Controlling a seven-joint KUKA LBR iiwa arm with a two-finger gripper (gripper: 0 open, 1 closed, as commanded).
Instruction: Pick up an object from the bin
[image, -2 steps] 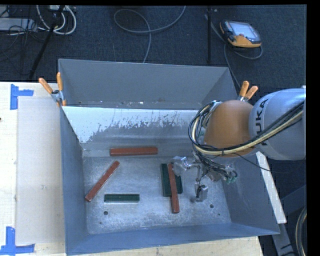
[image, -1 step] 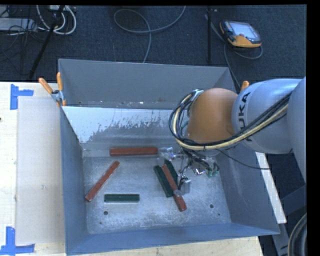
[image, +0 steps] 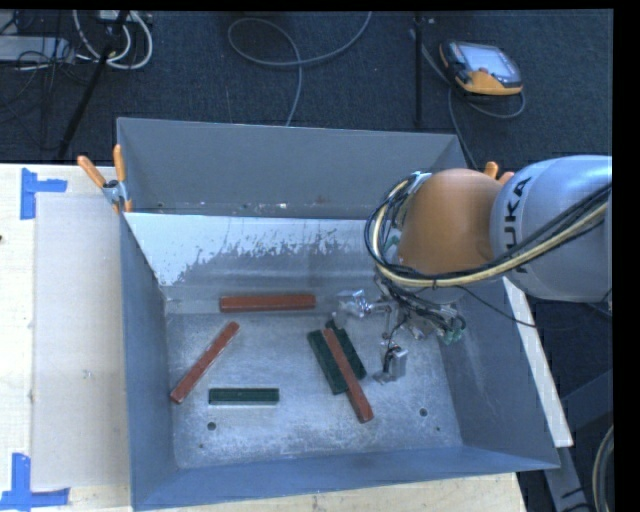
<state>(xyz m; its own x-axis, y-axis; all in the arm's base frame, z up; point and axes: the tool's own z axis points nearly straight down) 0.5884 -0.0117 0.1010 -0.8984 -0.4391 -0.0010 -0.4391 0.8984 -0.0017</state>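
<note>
Apparently nothing sits in the pincer (image: 391, 364) yet. It hangs low over the bare floor of the grey bin (image: 300, 170), toward the right side. Whether it is open or closed cannot be told from this angle, since the orange wrist cover (image: 445, 222) and its looped cables stand above it and hide much of the tool. The nearest things form a small heap of 3 just to its left: 2 dark green bars (image: 322, 360) lying side by side and a long brown bar (image: 352, 388) slanting along them, seemingly resting against them. Judged by nearness alone, that heap is the likeliest source for the pick. The bars lie flat and thin, so a grip across the narrow width would seem to suit them, though the overlap could make a neighbour shift. Well apart to the left lie 3 singles: a rear brown bar (image: 267, 302) along the foot of the back wall, a diagonal brown bar (image: 204, 361), and a short dark green bar (image: 243, 397) nearer the front. None carries a readable label. The only legible writing is on the grey arm (image: 560, 230), where the letters "UKA" show, presumably the end of the maker's name.
</note>
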